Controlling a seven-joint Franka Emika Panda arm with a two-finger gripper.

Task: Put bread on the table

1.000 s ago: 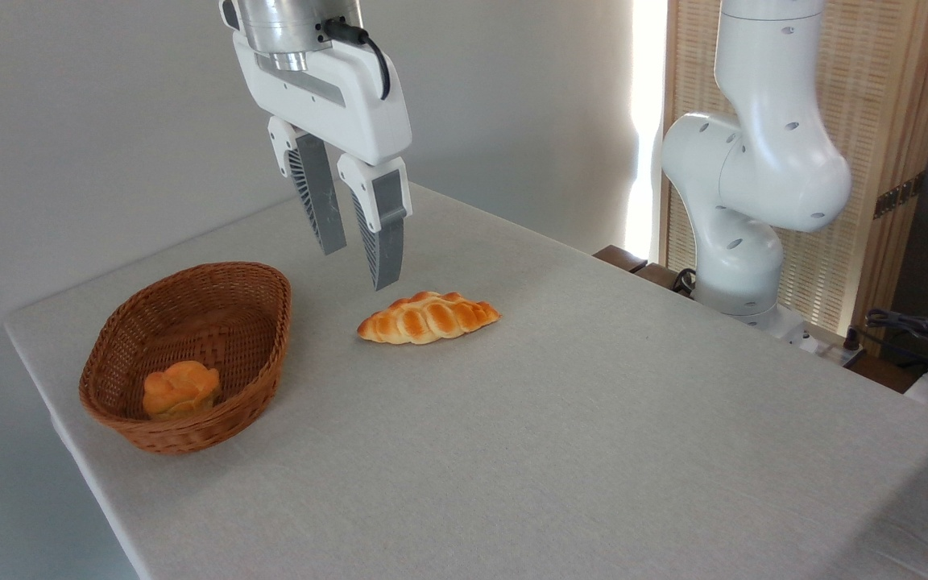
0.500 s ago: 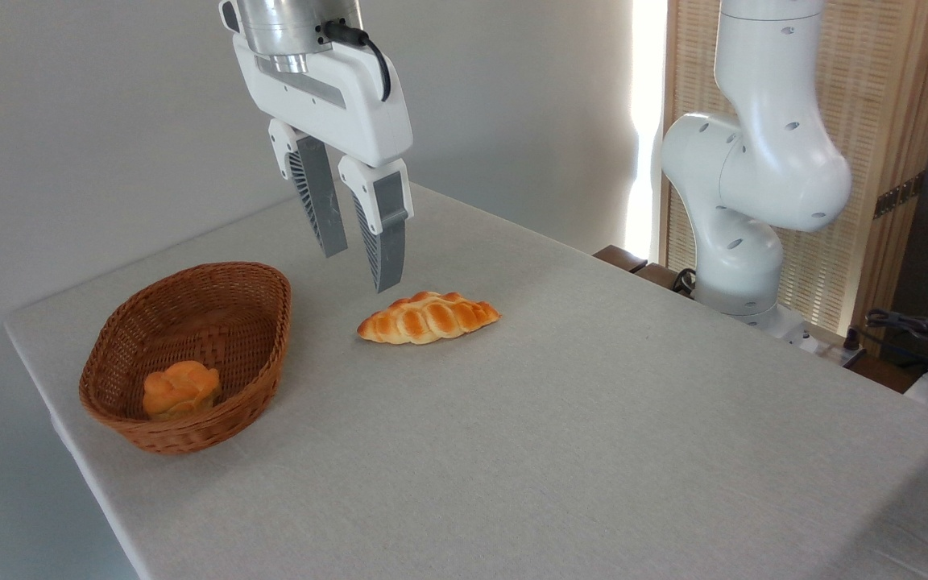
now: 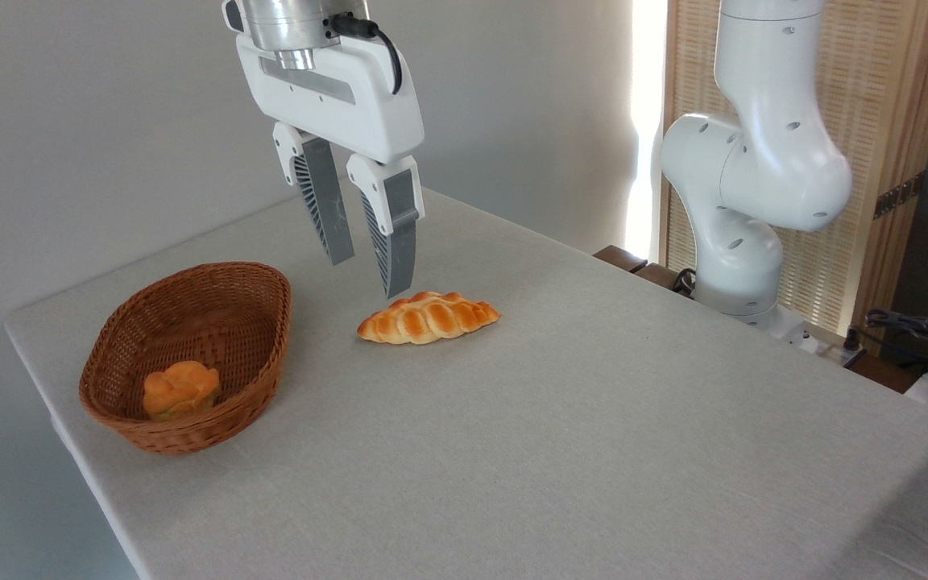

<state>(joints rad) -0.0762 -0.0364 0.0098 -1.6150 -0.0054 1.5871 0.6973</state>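
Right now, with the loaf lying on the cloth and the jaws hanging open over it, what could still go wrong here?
1. The gripper hangs well above the bread; a downward move could nudge the loaf.
2. The basket with the bun sits to the left; a low retreat that way might clip its rim.

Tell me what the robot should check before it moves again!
1. Bread lies on the table, outside the basket: ok.
2. Pincer empty, jaws apart: ok.
3. Pincer clear of the bread: ok.
4. Bun sits inside the basket: ok.
5. Bread well away from the table's edges: ok.
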